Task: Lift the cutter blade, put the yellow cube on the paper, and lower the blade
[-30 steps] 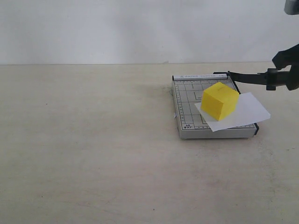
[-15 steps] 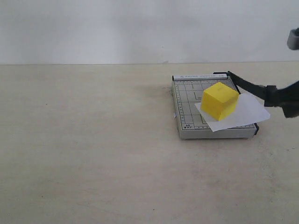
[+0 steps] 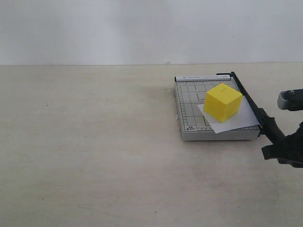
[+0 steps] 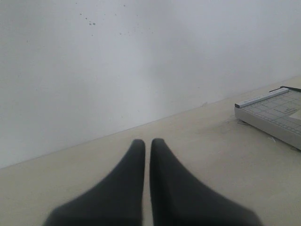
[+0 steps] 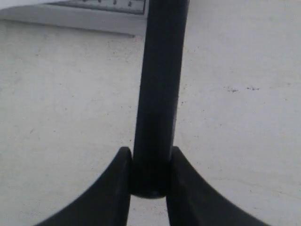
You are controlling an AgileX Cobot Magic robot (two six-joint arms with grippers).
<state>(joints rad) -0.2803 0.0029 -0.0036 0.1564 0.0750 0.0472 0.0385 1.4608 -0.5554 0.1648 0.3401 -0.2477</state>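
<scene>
In the exterior view, the grey base (image 3: 189, 111) of the cutter sits on the pale table (image 3: 94, 156), right of the middle. The paper (image 3: 244, 118) lies flat on the base, and one corner sticks out over the base's near edge. The yellow cube (image 3: 222, 101) stands on the paper. The cutter blade (image 3: 248, 101) lies down along the right edge of the base. Its thick handle reaches past the near corner into the right gripper (image 3: 279, 144), low over the table.

In the left wrist view, the left gripper (image 4: 147, 155) hangs above bare table with its jaws pressed almost together, only a thin slit between them and nothing held. One corner of the base (image 4: 270, 113) shows well apart from it.

In the right wrist view, the right gripper (image 5: 149, 154) pinches the rounded end of the blade's handle (image 5: 160, 70), one finger on each side. The base edge (image 5: 70, 21) is at the handle's far end.
</scene>
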